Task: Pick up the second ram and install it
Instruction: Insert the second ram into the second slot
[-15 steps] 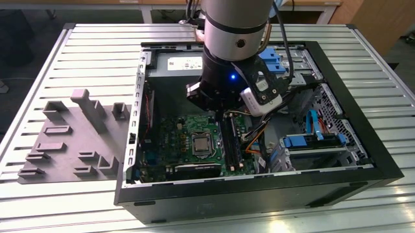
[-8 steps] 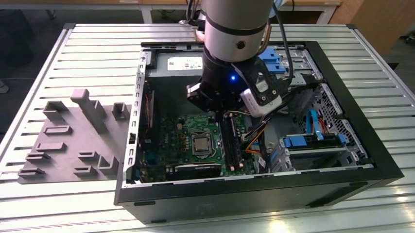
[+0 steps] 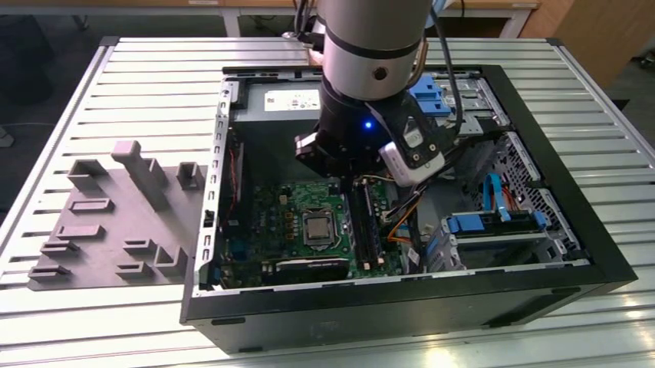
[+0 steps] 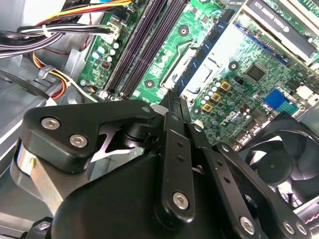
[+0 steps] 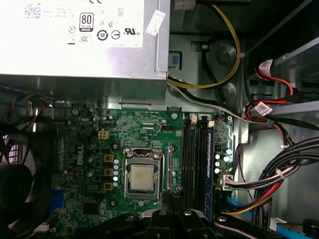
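Note:
My gripper [image 4: 173, 97] is down inside the open computer case [image 3: 409, 310], shut on the second ram [image 4: 212, 47]. The ram is a narrow dark-blue stick reaching away from the fingertips, parallel to the black memory slots [image 4: 142, 47]. In the first wrist view it shows edge-on [image 5: 170, 167] above the gripper [image 5: 172, 193], hanging over the board between the processor socket [image 5: 141, 177] and the slots [image 5: 194, 159]. Another blue stick [image 5: 210, 159] sits in the slot farthest from the socket. In the exterior view the gripper [image 3: 348, 180] hovers just behind the slots [image 3: 366, 226].
The grey power-supply box [image 5: 79, 45] fills the case's back. Bundled cables [image 5: 269, 184] run close beside the slots. A black fan [image 4: 279, 164] sits at the board's edge. The grey moulded holder tray [image 3: 113, 222] lies on the slatted table at the exterior view's left.

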Available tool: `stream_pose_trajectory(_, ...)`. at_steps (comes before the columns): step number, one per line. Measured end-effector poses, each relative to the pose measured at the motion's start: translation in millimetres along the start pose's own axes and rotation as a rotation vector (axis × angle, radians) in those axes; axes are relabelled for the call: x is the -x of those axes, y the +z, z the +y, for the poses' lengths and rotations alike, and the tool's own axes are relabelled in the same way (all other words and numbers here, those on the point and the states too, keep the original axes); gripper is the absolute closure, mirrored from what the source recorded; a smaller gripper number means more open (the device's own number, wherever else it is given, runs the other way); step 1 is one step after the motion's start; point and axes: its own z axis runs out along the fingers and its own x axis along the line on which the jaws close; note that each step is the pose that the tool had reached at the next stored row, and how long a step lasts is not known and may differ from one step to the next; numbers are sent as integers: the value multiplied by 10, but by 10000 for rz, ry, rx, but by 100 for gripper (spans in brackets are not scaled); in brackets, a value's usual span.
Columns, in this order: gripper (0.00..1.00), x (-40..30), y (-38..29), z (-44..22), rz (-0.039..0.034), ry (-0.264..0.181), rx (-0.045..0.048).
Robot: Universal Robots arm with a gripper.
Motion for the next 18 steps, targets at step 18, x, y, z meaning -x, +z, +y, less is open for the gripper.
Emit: stream_pose_trajectory(18,89,6,54,-2,1,-1,-1)
